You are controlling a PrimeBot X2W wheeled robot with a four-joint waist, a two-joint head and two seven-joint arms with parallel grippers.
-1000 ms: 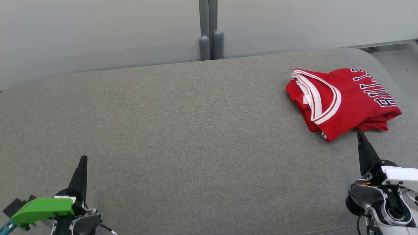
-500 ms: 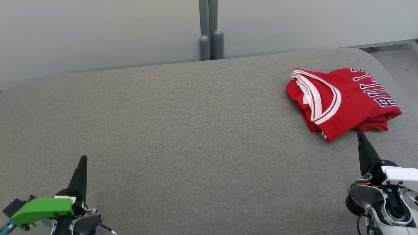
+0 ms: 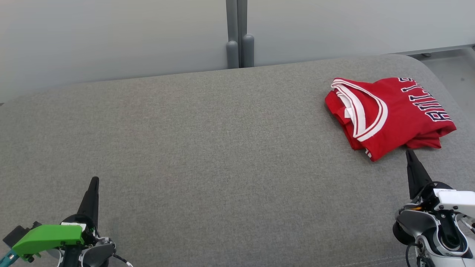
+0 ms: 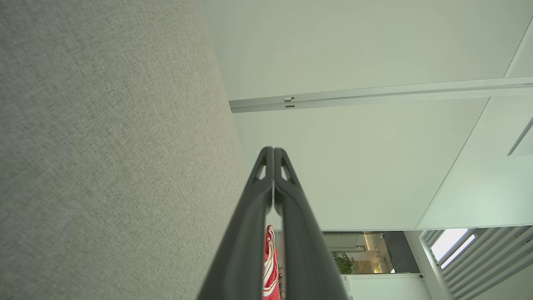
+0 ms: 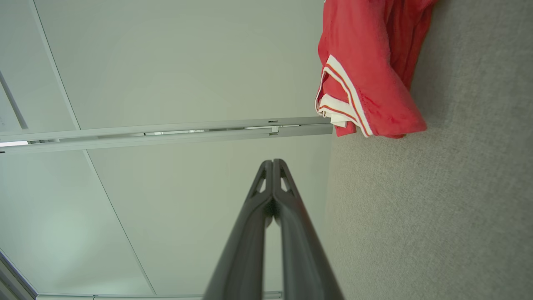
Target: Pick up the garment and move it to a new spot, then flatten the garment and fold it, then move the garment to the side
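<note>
The garment (image 3: 389,115) is a red jersey with white trim and dark lettering, lying folded at the far right of the grey cushion (image 3: 207,148). My right gripper (image 3: 409,152) is shut and empty, its tip just short of the garment's near edge, apart from it. In the right wrist view the garment (image 5: 366,71) sits at the upper right, beyond the shut right gripper (image 5: 273,161). My left gripper (image 3: 95,180) rests shut and empty at the lower left, far from the garment. The left wrist view shows the left gripper (image 4: 273,149) shut, with a sliver of garment (image 4: 270,266) between the finger shanks.
A pale partition wall (image 3: 111,37) with a grey post (image 3: 237,33) runs behind the cushion. The cushion's right end curves off toward the floor (image 3: 456,70).
</note>
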